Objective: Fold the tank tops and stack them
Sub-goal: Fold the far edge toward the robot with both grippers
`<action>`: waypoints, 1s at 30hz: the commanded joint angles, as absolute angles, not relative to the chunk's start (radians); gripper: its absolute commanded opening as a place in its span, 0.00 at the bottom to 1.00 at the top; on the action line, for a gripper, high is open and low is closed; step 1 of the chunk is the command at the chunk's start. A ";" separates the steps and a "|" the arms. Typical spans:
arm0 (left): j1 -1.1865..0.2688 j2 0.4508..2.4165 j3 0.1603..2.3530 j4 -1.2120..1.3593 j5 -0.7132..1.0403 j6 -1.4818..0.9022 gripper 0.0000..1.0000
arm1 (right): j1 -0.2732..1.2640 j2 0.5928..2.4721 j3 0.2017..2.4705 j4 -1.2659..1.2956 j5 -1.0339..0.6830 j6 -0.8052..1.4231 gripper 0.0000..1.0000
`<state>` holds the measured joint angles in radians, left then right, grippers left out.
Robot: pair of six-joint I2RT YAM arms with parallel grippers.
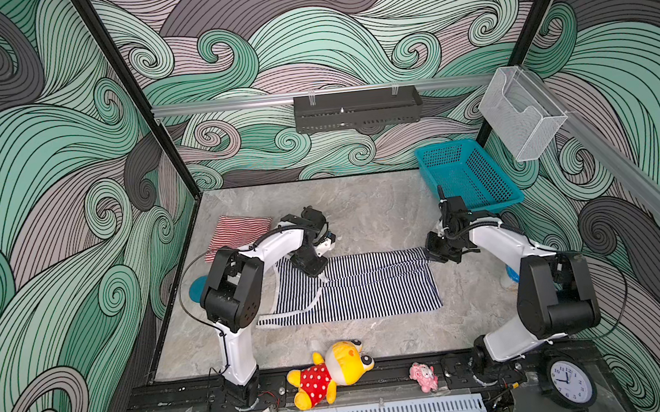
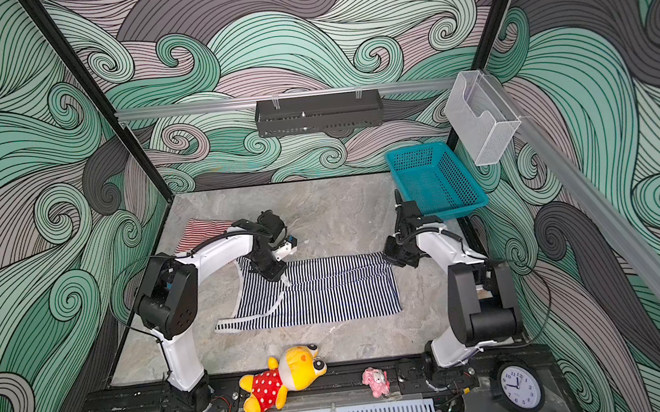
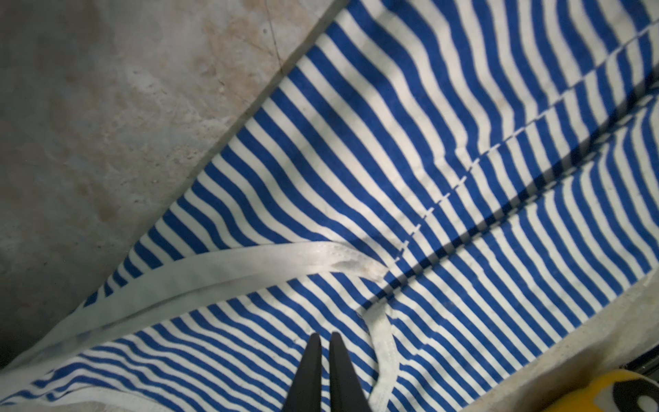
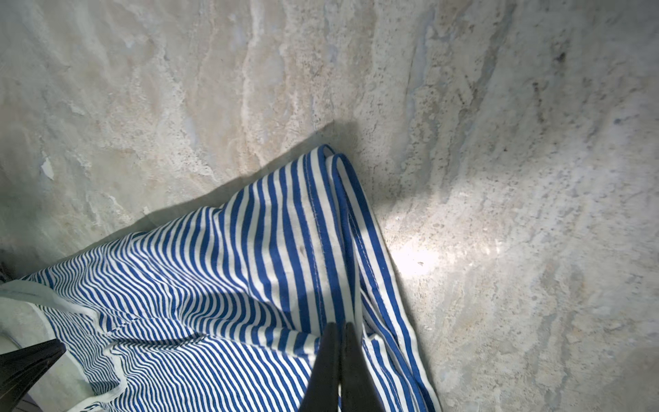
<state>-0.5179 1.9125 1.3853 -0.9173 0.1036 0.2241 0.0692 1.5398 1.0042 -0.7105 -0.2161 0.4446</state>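
while the plush toy lies at the front edge, nearest the camera, the navy tank top is spread sideways across the middle of the table, neck and straps toward the left arm, hem toward the right. the left gripper sits on it beside the white armhole trim, its jaws drawn to a narrow slit that appears to pinch the cloth. the right gripper is at the far hem corner, jaws closed on the fabric, which bunches up to the tips. a crease runs across the cloth between the two grips. farther back on the left, the red tank top lies as a small folded packet, so that one looks done. the teal basket stands tilted at the far right corner. left to do, by my reckoning: fold the navy one lengthwise, fold it again, and set it on the red.
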 commanded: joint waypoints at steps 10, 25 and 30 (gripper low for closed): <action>-0.514 1.919 1.402 -0.932 0.115 0.227 0.24 | 0.115 1.511 0.898 -0.734 -0.152 0.428 0.00; -0.573 1.928 1.376 -0.872 0.177 0.221 0.42 | 0.117 1.566 0.888 -0.710 -0.130 0.438 0.00; -0.637 1.958 1.382 -0.830 0.043 0.240 0.42 | 0.117 1.575 0.894 -0.702 -0.141 0.443 0.00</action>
